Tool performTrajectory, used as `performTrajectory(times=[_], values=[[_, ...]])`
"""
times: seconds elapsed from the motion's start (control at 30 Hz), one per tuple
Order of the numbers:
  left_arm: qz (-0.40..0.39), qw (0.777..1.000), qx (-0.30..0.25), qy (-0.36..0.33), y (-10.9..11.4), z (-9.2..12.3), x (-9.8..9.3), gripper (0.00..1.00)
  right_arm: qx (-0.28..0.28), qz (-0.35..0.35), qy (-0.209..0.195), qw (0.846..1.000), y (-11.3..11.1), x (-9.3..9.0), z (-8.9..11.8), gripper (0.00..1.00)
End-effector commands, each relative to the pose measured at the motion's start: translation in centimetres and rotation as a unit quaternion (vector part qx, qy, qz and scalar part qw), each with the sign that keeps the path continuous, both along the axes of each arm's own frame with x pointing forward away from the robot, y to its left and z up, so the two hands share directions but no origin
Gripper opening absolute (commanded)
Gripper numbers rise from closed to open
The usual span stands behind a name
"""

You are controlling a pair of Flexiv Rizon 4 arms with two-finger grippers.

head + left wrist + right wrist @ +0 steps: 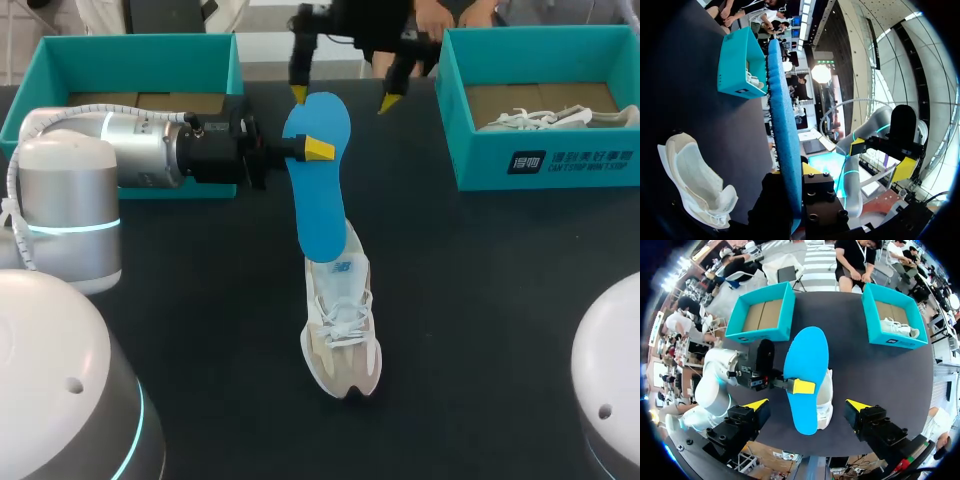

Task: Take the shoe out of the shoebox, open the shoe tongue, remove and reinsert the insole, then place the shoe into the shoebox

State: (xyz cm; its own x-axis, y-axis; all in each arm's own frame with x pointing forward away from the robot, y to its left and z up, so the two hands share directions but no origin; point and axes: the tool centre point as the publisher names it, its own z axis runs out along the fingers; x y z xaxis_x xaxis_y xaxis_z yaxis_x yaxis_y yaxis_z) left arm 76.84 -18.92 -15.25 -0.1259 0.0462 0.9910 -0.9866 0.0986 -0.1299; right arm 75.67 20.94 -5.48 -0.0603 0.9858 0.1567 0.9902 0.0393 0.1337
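Note:
My left gripper (318, 149) is shut on a blue insole (320, 190) and holds it raised, edge toward its own camera (785, 130). The insole's lower end hangs over the heel opening of a white shoe (343, 335) that stands mid-table with its toe toward me. My right gripper (343, 98) hovers open high above the insole (807, 370), empty, its yellow fingertips (756, 404) wide on either side. From there I look down on the left gripper (801, 386) and the shoe (826, 395). The left wrist view shows the shoe (695, 185) below and the right gripper (882, 157) off to the side.
An empty teal shoebox (130, 55) stands at the back left, behind my left arm. A second teal shoebox (545, 150) at the back right holds another white shoe (545, 118). The dark table (480, 300) lies bare around the standing shoe.

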Motion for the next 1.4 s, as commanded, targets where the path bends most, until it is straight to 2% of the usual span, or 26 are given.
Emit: performTrajectory(times=[0.03, 1.07, 1.2, 1.3, 1.4], values=[[0.000, 1.000, 0.001, 0.000, 0.0, 0.0, 0.0, 0.00, -0.097, -0.018, -0.015, 0.995, 0.9, -0.1, 0.1, 1.00], [0.000, 1.000, 0.001, 0.000, 0.0, 0.0, 0.0, 0.00, -0.083, -0.012, -0.026, 0.996, 1.0, 0.1, 0.2, 1.00], [0.000, 1.000, 0.001, 0.000, 0.0, 0.0, 0.0, 0.00, 0.038, -0.027, -0.057, 0.997, 0.5, 0.0, -0.1, 1.00], [0.000, 1.000, 0.001, 0.000, 0.0, 0.0, 0.0, 0.00, 0.115, -0.039, -0.102, 0.987, 0.0, 0.2, 0.1, 1.00], [0.000, 1.000, 0.001, 0.000, 0.0, 0.0, 0.0, 0.00, 0.144, -0.023, -0.099, 0.984, -0.5, 0.3, 0.1, 1.00]])
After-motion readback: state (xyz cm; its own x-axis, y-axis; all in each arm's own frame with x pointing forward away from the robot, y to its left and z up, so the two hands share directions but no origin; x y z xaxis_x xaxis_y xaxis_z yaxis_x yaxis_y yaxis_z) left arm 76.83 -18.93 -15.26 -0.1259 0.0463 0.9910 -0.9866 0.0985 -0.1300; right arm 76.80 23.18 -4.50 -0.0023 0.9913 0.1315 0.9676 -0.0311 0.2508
